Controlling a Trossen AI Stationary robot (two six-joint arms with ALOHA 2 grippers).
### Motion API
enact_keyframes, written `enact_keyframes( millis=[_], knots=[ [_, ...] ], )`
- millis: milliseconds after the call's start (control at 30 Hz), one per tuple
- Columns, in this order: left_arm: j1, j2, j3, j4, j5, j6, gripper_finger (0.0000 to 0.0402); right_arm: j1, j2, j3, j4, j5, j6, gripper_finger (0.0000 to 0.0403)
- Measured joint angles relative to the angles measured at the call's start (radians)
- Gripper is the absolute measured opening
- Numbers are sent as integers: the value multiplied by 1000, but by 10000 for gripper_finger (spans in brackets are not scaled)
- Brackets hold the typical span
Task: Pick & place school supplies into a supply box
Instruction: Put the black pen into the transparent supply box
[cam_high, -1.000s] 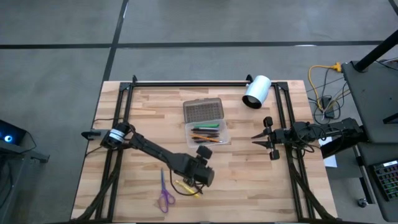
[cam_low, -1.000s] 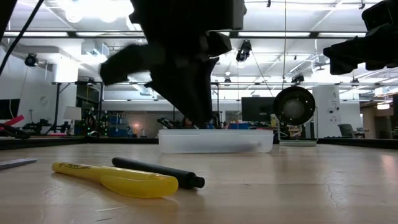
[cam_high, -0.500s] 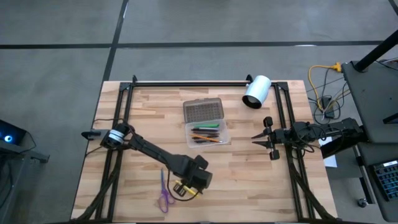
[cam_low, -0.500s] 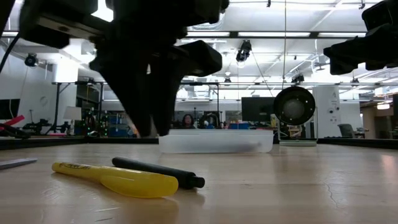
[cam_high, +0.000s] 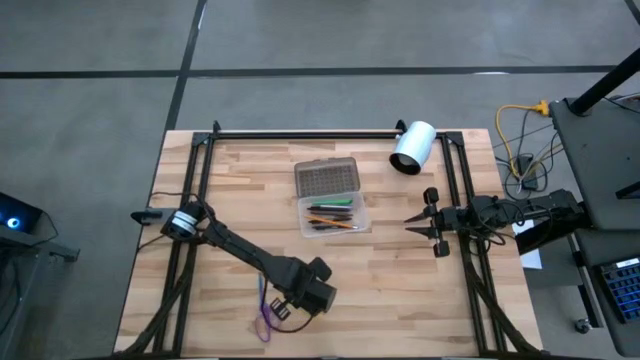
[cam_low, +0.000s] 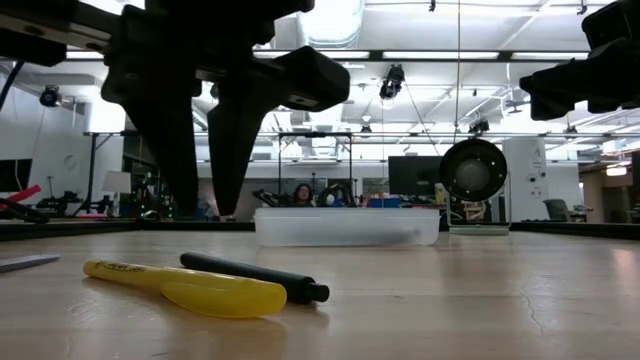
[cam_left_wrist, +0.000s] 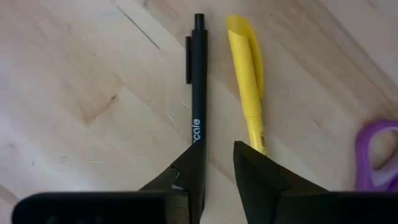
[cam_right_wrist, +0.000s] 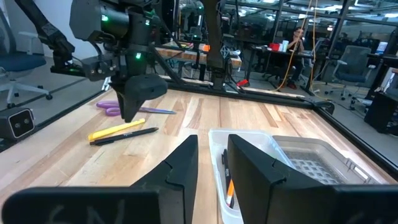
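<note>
My left gripper (cam_high: 300, 297) (cam_left_wrist: 217, 158) hangs open, fingers pointing down, just above the near ends of a black pen (cam_left_wrist: 198, 81) (cam_low: 255, 273) and a yellow highlighter (cam_left_wrist: 247, 81) (cam_low: 190, 285) lying side by side on the table. One finger stands over the pen's end, and the other stands beside the highlighter. The low view shows its fingertips (cam_low: 200, 205) clear of the wood. Purple-handled scissors (cam_left_wrist: 379, 155) (cam_high: 265, 318) lie flat close by. The clear supply box (cam_high: 333, 215) (cam_right_wrist: 249, 168), grey lid (cam_high: 327, 178) attached, holds green, orange and black pens. My right gripper (cam_high: 410, 223) (cam_right_wrist: 211, 155) waits open at the table's right edge.
A white cylinder (cam_high: 412, 147) lies on its side near the far right corner. Black frame rails (cam_high: 300, 133) run along the far edge and both sides. Bare wood lies between the box and the left gripper. People and equipment show in the room behind.
My left gripper has moved from near the box toward the table's near edge and a little left, coming over the black pen and yellow highlighter, which it now hides in the high view. The pen, highlighter and scissors have stayed put.
</note>
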Motion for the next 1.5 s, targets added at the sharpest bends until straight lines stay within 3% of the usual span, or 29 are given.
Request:
enact_keyframes(
  millis=[333, 1500],
  knots=[
    [1, 2, -1, 5, -1, 33, 69, 0, 0, 0, 0, 0, 0, 68],
    [37, 5, -96, 70, -10, 70, 69, 0, 0, 0, 0, 0, 0, 80]
  ],
)
